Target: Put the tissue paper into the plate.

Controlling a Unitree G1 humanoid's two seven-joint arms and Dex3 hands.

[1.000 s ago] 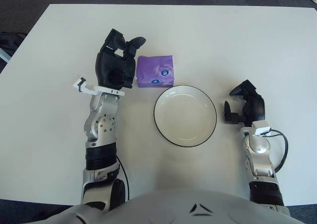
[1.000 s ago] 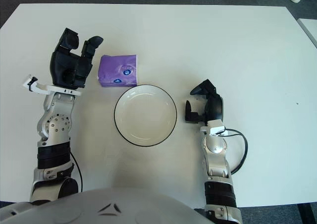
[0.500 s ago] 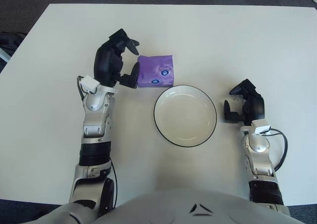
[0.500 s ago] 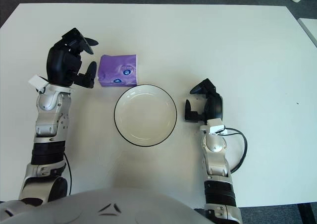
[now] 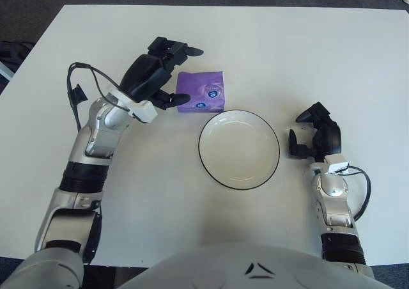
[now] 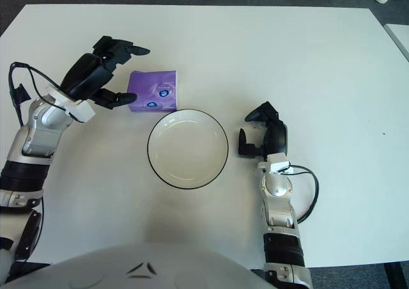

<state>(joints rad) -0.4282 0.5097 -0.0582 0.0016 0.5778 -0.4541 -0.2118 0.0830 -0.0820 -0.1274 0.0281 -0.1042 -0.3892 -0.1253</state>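
A small purple plastic-wrapped pack of tissue paper lies flat on the white table, just beyond the far left rim of a round white plate with a thin black edge; the pack and the plate rim are very close, almost touching. The plate holds nothing. The robot's black three-fingered left hand is at the pack's left side, further left of the plate, with its fingers spread wide: one reaches toward the pack's upper left corner and another lies by its lower left edge. It grips nothing. The black right hand shows just to the right of the plate, fingers loosely curled and holding nothing.
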